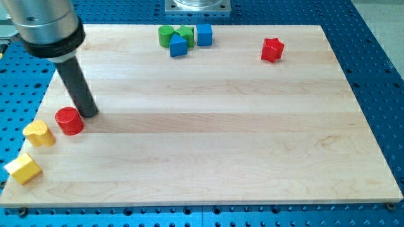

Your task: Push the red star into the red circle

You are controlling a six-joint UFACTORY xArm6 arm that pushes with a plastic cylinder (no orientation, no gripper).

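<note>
The red star (pixel 272 49) lies near the view's top right of the wooden board (pixel 208 126). The red circle (pixel 69 120) lies at the view's left, far from the star. My tip (pixel 89 114) rests just right of and slightly above the red circle, close to or touching its edge. The dark rod rises from there to the view's top left.
A yellow heart-like block (pixel 39 133) and a yellow block (pixel 23 168) lie at the view's lower left. At the view's top, a green circle (pixel 166 35), another green block (pixel 185 32), a blue triangular block (pixel 178 46) and a blue cube (pixel 204 34) cluster together.
</note>
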